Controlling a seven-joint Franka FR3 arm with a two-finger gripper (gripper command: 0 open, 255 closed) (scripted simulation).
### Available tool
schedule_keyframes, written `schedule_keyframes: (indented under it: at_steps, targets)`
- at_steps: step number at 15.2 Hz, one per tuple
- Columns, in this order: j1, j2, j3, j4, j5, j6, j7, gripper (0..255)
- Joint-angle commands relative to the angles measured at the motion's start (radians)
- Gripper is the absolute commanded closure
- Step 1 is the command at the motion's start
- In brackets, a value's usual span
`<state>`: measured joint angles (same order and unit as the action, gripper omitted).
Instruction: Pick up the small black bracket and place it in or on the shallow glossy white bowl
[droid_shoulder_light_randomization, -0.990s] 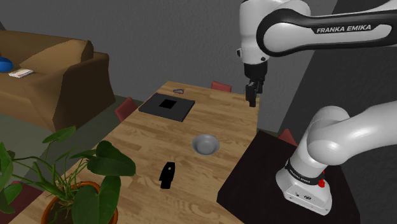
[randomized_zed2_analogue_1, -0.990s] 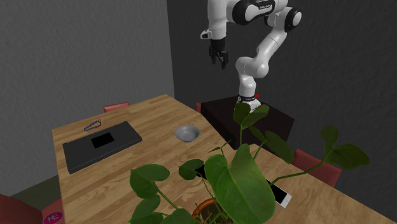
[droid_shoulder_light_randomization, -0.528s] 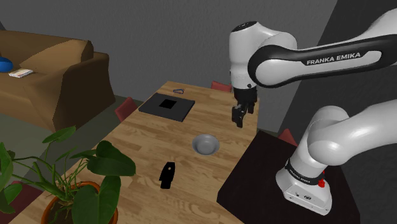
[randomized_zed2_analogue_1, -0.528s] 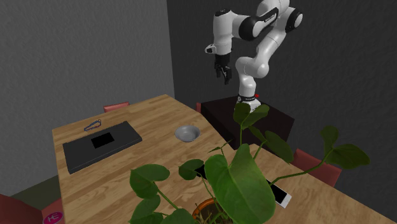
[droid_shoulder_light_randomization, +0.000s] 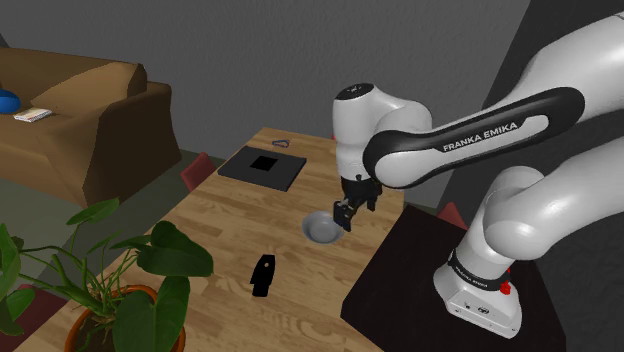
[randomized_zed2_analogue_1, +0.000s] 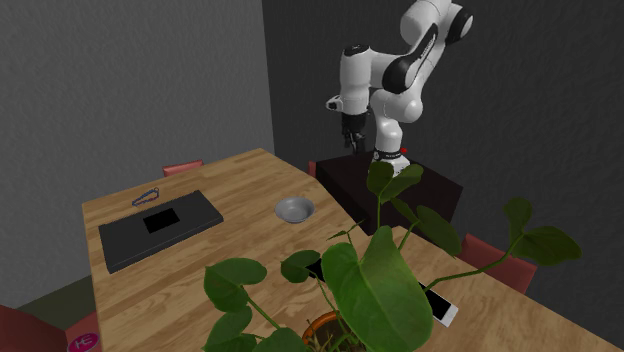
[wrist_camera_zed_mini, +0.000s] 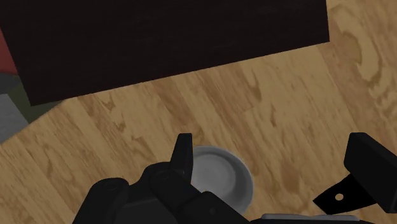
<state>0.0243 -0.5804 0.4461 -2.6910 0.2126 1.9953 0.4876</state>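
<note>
Wooden table (droid_shoulder_light_randomization: 225, 212) near brown sofa (droid_shoulder_light_randomization: 85, 115) holds grey bowl (droid_shoulder_light_randomization: 318, 231).

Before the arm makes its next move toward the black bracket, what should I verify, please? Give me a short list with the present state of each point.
1. The gripper is open and empty: ok, its fingers stand apart with nothing between them.
2. The gripper is above the bracket: not ok, it hangs by the bowl.
3. The bracket lies free on the table: ok, nothing touches it.
4. The bowl is empty: ok.
5. The plant leaves the way down to the bracket free: cannot tell.
</note>
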Motion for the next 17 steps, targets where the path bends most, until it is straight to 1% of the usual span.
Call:
schedule_keyframes:
  at_steps: [1,3,5,7,8,10,12,13,15,17]
  targets:
    - [-0.009,0.071,0.052,0.011,0.015,0.078,0.078,0]
    - [-0.026,0.148,0.103,0.024,0.015,0.158,0.155,0]
    - [-0.050,0.232,0.154,0.043,-0.003,0.236,0.239,0]
    - [-0.081,0.325,0.205,0.069,-0.042,0.311,0.334,0]
    - [-0.098,0.374,0.229,0.085,-0.073,0.347,0.387,0]
    - [-0.133,0.479,0.272,0.121,-0.160,0.412,0.510,0]
    - [-0.155,0.592,0.295,0.166,-0.283,0.463,0.653,0]
    - [-0.155,0.650,0.293,0.192,-0.353,0.483,0.729,0]
    - [-0.128,0.760,0.262,0.250,-0.488,0.508,0.875,0]
    - [-0.074,0.858,0.206,0.314,-0.596,0.523,0.997,0]
